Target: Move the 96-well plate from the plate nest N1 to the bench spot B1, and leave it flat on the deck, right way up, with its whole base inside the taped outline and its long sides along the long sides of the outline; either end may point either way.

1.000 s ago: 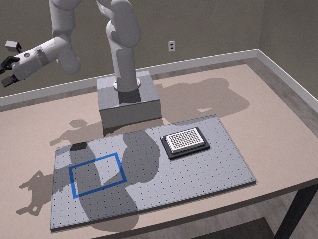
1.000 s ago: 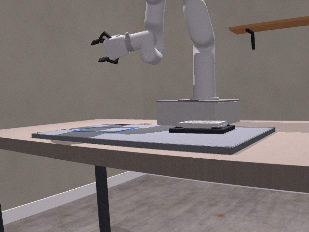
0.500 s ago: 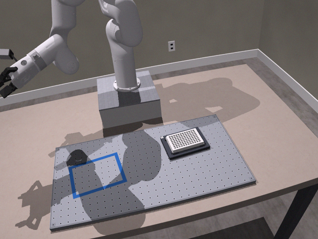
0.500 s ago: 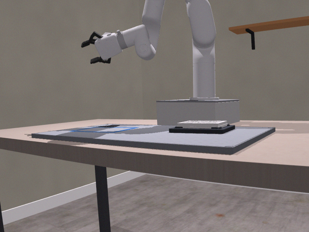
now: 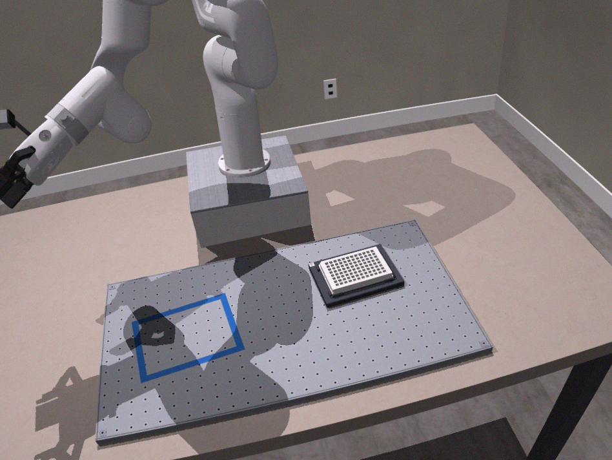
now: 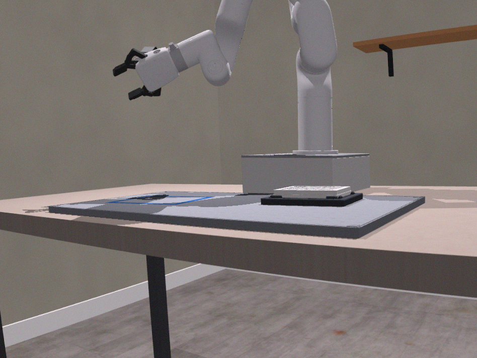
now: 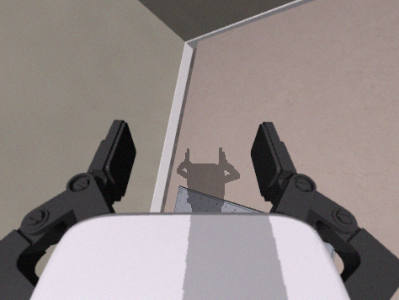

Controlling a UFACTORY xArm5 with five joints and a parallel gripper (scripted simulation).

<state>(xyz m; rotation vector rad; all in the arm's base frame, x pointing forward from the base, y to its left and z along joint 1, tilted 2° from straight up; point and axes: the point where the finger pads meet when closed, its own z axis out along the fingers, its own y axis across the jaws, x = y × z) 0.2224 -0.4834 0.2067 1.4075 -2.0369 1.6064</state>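
White and full of little holes, the 96-well plate [image 5: 356,269] [image 6: 312,191] sits on the black nest [image 5: 330,301] [image 6: 304,201], right of the middle in the top view. Blue tape [image 5: 193,358] [image 6: 192,200] makes a box at lower left. The gripper [image 5: 10,185] [image 6: 127,82] [image 7: 194,136] is wide open with nothing in it, at the left edge of the top view and high up at upper left in the exterior view.

Wall outlet [image 5: 330,88], wooden shelf [image 6: 416,39], white baseboard [image 5: 396,114] [image 6: 77,311] [image 7: 174,122]

1. The smooth white jointed arm [image 5: 241,118] [image 6: 315,103] arches up and over, its wrist section tilted downward.
2. The black two-fingered gripper [image 5: 15,174] [image 6: 127,82] [image 7: 194,136] hangs wide open, fingers well apart, holding nothing.
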